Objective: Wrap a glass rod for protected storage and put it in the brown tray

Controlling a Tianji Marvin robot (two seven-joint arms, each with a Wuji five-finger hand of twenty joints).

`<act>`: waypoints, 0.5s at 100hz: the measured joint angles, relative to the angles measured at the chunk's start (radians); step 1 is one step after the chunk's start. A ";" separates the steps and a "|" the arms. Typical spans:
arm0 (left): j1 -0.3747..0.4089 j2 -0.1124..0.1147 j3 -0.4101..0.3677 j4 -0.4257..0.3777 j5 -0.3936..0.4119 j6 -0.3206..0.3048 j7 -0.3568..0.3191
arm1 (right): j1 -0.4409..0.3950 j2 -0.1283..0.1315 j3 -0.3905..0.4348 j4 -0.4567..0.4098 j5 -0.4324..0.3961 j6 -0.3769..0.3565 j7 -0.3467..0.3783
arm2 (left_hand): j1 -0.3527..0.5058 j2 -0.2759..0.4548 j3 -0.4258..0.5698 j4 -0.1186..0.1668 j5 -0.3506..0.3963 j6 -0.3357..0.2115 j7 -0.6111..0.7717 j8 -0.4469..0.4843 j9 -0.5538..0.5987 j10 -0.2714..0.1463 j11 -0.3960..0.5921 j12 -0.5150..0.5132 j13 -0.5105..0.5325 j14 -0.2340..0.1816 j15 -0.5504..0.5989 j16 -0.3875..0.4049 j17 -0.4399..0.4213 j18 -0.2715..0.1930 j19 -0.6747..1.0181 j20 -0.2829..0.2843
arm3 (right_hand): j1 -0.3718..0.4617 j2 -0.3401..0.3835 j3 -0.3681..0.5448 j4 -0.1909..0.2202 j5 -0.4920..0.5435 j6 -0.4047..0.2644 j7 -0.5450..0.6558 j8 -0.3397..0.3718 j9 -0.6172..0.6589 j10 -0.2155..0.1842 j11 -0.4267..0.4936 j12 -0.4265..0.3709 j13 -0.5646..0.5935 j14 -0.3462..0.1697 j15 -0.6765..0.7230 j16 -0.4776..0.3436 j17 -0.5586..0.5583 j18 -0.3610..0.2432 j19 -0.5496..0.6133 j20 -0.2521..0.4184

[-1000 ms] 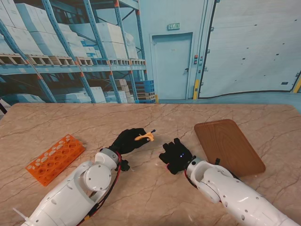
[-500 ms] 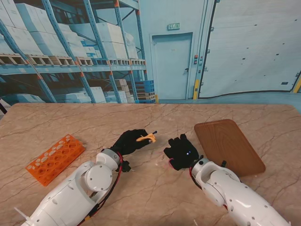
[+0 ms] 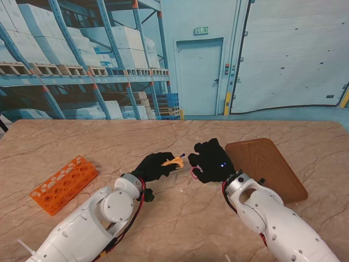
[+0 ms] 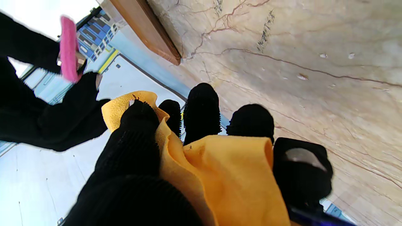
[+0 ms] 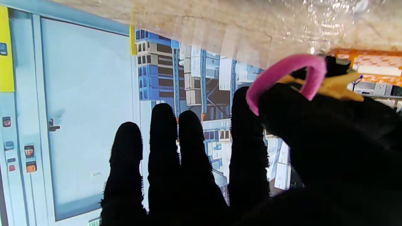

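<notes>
You have a beige, brown-veined marble worktop (image 3: 180,218) before you. On its right side lies the brown rounded wooden tray (image 3: 265,168), flat and bare. Far left sits the orange perforated plastic rack (image 3: 64,184). Near the middle, the black-gloved left robot hand (image 3: 154,166) is closed around a soft yellow cloth (image 4: 232,175) bundled about the rod, whose dark tip (image 3: 182,155) points right and slightly away from you. The black-gloved right robot hand (image 3: 211,161) hovers just beside that tip, four fingers straight, a pink elastic band (image 5: 284,75) looped over its thumb.
</notes>
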 measured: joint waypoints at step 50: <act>-0.011 0.002 0.033 0.007 0.039 -0.014 0.001 | 0.083 -0.018 -0.047 0.040 0.037 0.000 -0.045 | -0.270 -0.058 0.316 -0.001 0.083 0.020 0.067 -0.011 0.132 -0.193 0.396 0.343 0.118 -0.240 0.354 0.134 0.115 -0.256 0.052 0.310 | -0.001 0.020 -0.022 0.000 -0.002 -0.024 0.000 0.005 0.000 0.000 0.000 0.011 0.005 -0.007 0.000 0.006 0.001 0.000 0.000 0.000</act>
